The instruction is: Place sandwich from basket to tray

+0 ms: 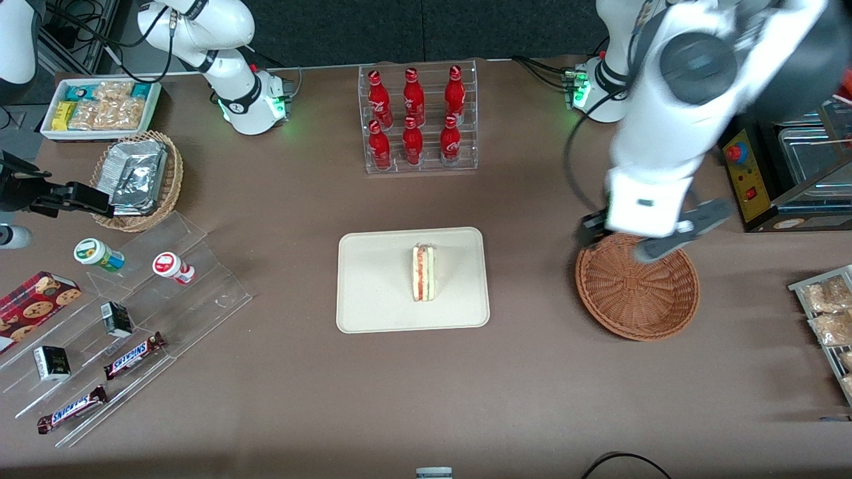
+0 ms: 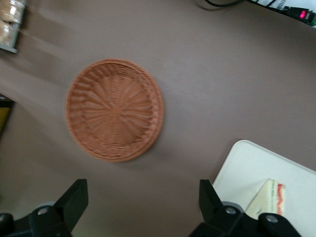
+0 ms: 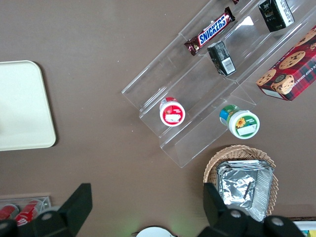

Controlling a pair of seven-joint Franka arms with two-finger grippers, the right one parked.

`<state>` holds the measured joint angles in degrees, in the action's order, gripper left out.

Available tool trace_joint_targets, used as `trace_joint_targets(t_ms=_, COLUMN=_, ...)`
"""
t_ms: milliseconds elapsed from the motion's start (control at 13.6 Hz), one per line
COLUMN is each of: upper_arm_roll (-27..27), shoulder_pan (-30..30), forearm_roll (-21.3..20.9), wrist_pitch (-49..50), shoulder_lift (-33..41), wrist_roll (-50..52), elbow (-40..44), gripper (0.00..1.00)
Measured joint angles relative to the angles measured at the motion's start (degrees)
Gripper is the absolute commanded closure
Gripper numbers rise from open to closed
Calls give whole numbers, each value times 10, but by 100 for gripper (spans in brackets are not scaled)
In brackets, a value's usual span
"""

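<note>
The sandwich (image 1: pixel 424 272) stands on its edge in the middle of the cream tray (image 1: pixel 373 293), its red and green filling facing the front camera; a corner of the sandwich (image 2: pixel 272 197) and of the tray (image 2: pixel 247 165) also show in the left wrist view. The reddish-brown wicker basket (image 1: pixel 638 287) (image 2: pixel 114 109) sits beside the tray toward the working arm's end of the table, with nothing in it. My gripper (image 1: pixel 649 236) (image 2: pixel 143 202) hangs open and holds nothing, raised above the basket's rim that is farther from the front camera.
A clear rack of red bottles (image 1: pixel 417 120) stands farther from the front camera than the tray. A tan basket of foil packets (image 1: pixel 138 177), a white snack box (image 1: pixel 100 106) and an acrylic stand with snacks (image 1: pixel 126 332) lie toward the parked arm's end. Snack packets (image 1: pixel 829 313) sit at the working arm's edge.
</note>
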<state>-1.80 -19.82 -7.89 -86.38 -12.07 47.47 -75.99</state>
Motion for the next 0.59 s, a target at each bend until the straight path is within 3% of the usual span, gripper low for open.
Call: trace_joint_targets(t_ms=590, upper_arm_roll=7, shoulder_pan=172, forearm_roll=80, wrist_pitch=104, shoulder_lift=131, wrist_roll=-333, elbow=-45, gripper=0)
